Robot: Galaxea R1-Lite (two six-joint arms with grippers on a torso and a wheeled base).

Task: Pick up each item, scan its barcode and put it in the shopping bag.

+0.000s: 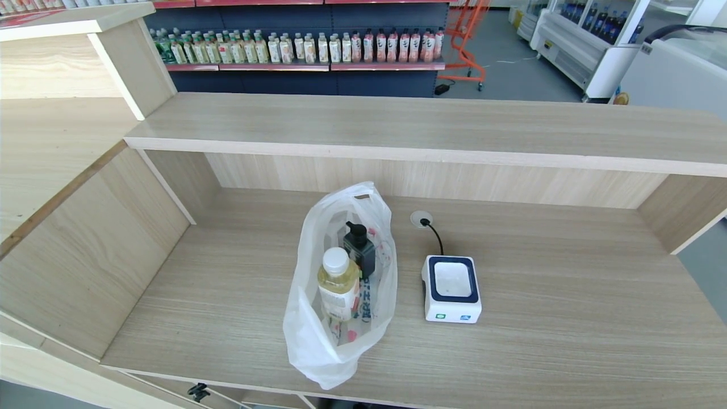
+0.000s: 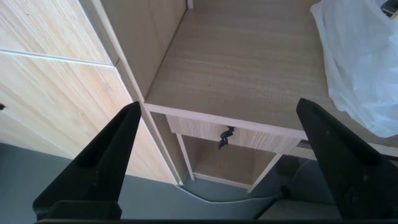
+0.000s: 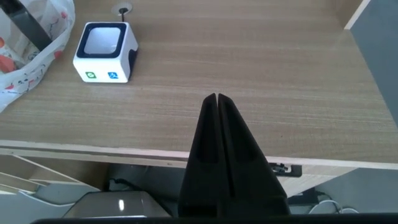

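A white plastic shopping bag (image 1: 318,335) lies open on the wooden counter, left of centre. Inside it stand a bottle of yellow liquid with a white cap (image 1: 338,284) and a black pump bottle (image 1: 359,244). To the bag's right sits the white barcode scanner (image 1: 451,288) with a dark-framed window, its black cable running to a grommet (image 1: 421,219). My left gripper (image 2: 217,163) is open and holds nothing, off the counter's front left corner, with the bag (image 2: 364,62) beyond it. My right gripper (image 3: 217,109) is shut on nothing, over the counter's front edge, right of the scanner (image 3: 104,52).
The counter (image 1: 568,318) is walled by a raised shelf at the back and side panels left and right. A drawer with a small lock (image 2: 225,137) sits under the front edge. Store shelves with drink bottles (image 1: 295,48) and fridges stand far behind.
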